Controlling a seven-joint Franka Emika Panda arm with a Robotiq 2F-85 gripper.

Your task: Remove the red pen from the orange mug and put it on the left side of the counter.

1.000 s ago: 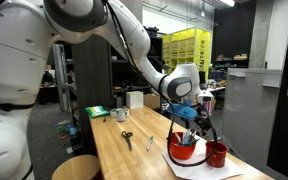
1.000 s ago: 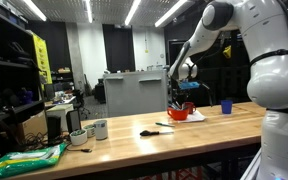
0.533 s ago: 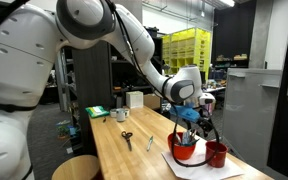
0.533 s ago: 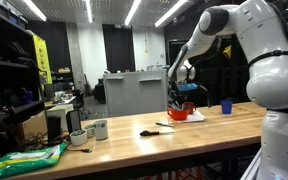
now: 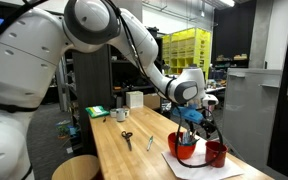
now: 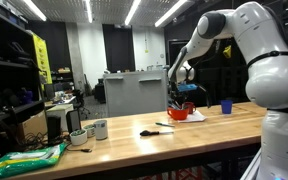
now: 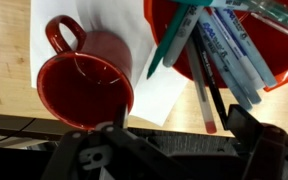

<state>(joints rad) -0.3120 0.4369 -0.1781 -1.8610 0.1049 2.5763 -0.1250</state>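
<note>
Robotiq gripper on the white robot arm hangs just above the wide, bowl-like orange-red mug, and both exterior views show it low over the rim. In the wrist view its two dark fingers stand well apart at the bottom edge with nothing held between them.

A bundle of white-barrelled markers stands inside the orange-red mug, directly ahead of the gripper and fanning out over the rim towards it. Among them, a slim pen with a red tip leans furthest out, its end close to the open jaws but not touching them. None of the pens has left the mug.

Just beside the gripper, off to one side, sits a narrower, darker red mug, upright and empty, with its handle turned away. Both mugs rest on a sheet of white paper spread beneath the gripper on the long, light wooden counter.

Well away from the gripper, along the worktop, a pair of black-handled scissors lies flat. In an exterior view a small blue cup stands beyond the mug, apart from the gripper.
</note>
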